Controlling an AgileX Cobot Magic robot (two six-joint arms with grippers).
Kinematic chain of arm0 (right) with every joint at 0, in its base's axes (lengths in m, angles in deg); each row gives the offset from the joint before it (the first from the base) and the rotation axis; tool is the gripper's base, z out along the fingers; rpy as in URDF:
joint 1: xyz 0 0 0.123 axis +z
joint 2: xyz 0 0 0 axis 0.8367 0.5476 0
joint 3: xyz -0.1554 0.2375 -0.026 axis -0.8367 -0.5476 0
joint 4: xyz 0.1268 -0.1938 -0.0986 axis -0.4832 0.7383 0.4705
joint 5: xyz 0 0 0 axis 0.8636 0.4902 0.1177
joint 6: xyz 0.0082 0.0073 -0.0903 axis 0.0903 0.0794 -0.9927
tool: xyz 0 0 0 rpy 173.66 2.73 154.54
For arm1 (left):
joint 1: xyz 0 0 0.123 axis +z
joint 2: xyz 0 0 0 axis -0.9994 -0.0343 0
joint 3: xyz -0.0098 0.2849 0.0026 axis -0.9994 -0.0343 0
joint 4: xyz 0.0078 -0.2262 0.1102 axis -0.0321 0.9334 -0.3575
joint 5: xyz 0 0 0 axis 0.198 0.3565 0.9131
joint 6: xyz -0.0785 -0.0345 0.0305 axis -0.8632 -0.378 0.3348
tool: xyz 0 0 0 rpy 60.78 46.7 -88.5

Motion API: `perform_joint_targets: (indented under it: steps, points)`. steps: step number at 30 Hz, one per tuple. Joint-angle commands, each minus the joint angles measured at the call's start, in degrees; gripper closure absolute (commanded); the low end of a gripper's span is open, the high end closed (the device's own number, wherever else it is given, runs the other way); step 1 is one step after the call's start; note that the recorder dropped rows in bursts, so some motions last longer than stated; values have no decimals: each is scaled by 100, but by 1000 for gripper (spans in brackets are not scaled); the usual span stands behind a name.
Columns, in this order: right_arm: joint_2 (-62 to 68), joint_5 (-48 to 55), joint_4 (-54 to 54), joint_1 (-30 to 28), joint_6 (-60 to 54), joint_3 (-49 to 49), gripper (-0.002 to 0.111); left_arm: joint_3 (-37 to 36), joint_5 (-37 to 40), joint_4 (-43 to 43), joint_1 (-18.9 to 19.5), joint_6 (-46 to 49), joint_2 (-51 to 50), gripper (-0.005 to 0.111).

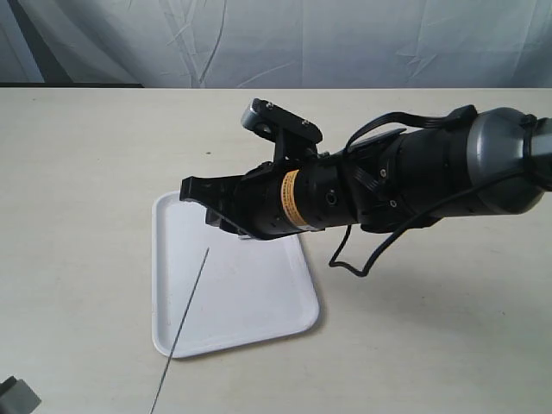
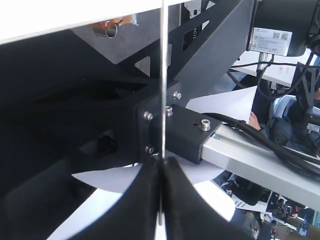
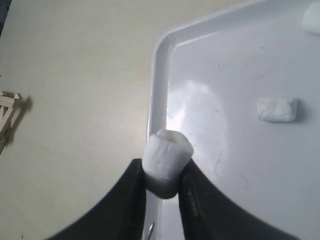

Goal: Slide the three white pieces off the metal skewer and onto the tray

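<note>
In the right wrist view my right gripper (image 3: 162, 172) is shut on one white piece (image 3: 168, 154), held above the rim of the white tray (image 3: 159, 85). Two more white pieces (image 3: 277, 109) (image 3: 313, 20) lie loose on the tray floor. In the exterior view the right gripper (image 1: 197, 191) reaches over the tray (image 1: 250, 293) from the right and hides the held piece. The thin metal skewer (image 1: 185, 310) slants from the tray's middle down past its near edge, bare along the length that shows. My left gripper (image 2: 161, 162) is shut on the skewer (image 2: 162, 75).
A grey block (image 1: 17, 398) sits at the bottom left corner of the exterior view. A pale wooden object (image 3: 7, 111) lies on the beige table (image 1: 86, 172) beside the tray. A cable (image 1: 371, 254) loops under the right arm. A cloth backdrop (image 1: 285, 39) hangs behind.
</note>
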State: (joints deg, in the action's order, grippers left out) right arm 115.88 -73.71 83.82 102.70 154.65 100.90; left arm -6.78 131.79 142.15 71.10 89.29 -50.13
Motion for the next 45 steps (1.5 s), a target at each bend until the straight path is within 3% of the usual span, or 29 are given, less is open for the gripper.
perform_joint_targets:
  steps: [1, 7, 15, 20, 23, 33, 40, 45]
  points:
    - [-33, -20, 137, -76, 58, 45, 83, -17, -31, 53, -33, 29, 26, 107]
    - [-33, -79, 210, -76, 58, 45, 57, -17, -177, 53, -33, 29, 26, 107]
    - [-33, -337, 348, -76, 58, 45, 58, -17, -406, 43, -33, 29, 26, 107]
    - [-81, -530, 1251, -76, 58, 9, 58, -17, -882, -26, -33, 29, 26, 107]
    - [-185, -698, 1262, -76, 58, -60, 58, -17, -1096, -87, -33, 8, 15, 107]
    - [-1073, -817, 1547, -65, 68, -761, 58, 53, -1613, -301, -33, -175, -20, 107]
    - [-1755, -1583, 1563, -65, 68, -1355, 58, 345, -2000, -594, -33, -419, -771, 107]
    - [-2132, -2294, 1543, -55, 68, -1682, 58, 737, -2591, -265, -33, 227, -1541, 107]
